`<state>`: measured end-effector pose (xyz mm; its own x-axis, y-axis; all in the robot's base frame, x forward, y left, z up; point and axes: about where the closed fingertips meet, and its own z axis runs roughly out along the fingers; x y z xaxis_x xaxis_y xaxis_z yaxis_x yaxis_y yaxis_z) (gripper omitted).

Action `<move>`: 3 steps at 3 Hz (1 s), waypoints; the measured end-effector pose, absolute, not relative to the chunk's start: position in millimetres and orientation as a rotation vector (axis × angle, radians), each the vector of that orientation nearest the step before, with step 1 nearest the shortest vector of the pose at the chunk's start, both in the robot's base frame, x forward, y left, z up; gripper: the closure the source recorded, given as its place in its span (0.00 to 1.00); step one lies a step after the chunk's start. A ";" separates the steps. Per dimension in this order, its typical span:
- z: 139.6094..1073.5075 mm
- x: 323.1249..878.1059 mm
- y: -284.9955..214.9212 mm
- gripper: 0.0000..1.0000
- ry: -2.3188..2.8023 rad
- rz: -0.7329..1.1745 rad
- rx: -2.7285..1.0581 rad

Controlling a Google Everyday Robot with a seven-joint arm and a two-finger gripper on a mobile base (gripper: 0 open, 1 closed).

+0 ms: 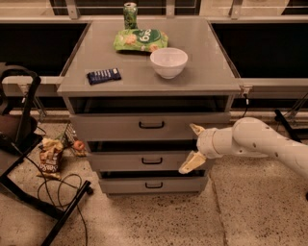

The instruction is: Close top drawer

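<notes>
**Closing the top drawer, stage of progress.** The top drawer (115, 127) sits directly under the counter (207, 67) and is the tallest of three grey fronts. It is not yet shut. Its front stands forward of the counter's edge, and a dark slot above the panel shows into the open box. The handle (151, 125) at its centre is untouched.

The pincer (193, 146) hangs at the right end of the drawer fronts on a white arm (260, 141) that enters from the right. Its fingers are spread wide and pinch nothing. The upper fingertip (196, 129) lies against or just beside the right part of the top drawer's front; contact cannot be confirmed. The lower fingertip (189, 166) hangs in front of the middle drawer (125, 162). The bottom drawer (125, 185) lies below it.

By this evidence the approach is done, and the push appears to be at its start or under way. What remains is to drive the front back until the slot disappears and the panel sits flush.

A bowl (168, 62), can (130, 9), bag (140, 40) and bar (104, 75) rest on the counter, away from the pincer.
</notes>
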<state>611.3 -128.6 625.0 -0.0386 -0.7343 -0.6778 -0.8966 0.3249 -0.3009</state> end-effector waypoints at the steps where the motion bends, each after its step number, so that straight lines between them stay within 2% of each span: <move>1: 625.2 610.8 -127.8 0.26 1.811 0.261 -1.455; 3: 646.2 594.5 -129.3 0.72 1.849 0.214 -1.528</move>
<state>594.5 -129.3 646.2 -0.0410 -0.7895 -0.6124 -0.9086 0.2845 -0.3059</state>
